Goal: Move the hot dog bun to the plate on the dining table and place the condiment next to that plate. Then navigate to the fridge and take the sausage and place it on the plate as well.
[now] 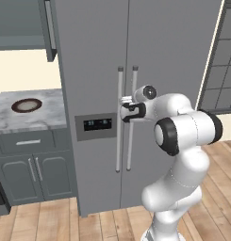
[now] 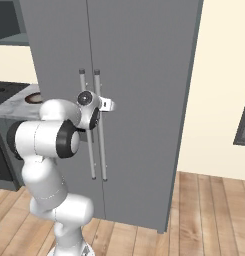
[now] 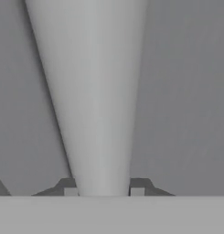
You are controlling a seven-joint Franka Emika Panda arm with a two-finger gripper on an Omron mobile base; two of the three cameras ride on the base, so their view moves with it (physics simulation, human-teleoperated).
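The fridge (image 1: 93, 70) is standing closed, both tall grey doors shut; whatever is inside is hidden. Two vertical bar handles are running side by side down the middle seam. The pincer (image 3: 104, 192) is sitting clamped on one handle (image 3: 93, 91), a dark fingertip (image 3: 67, 186) pressing on each side of the bar, as the hand view is showing. In the left base view the pincer (image 1: 122, 106) is meeting the right handle, beside the left handle.

The arm is rising from the base, bending at a raised elbow and reaching level and forward, with the hand at mid-height of the handles.

A dispenser panel (image 1: 95, 125) is sitting in the left door. To the left a marble counter (image 1: 46, 115) is carrying a dark-rimmed bowl (image 1: 26, 105) above grey cabinets (image 1: 29, 174). The floor (image 1: 46, 221) is wooden planking.
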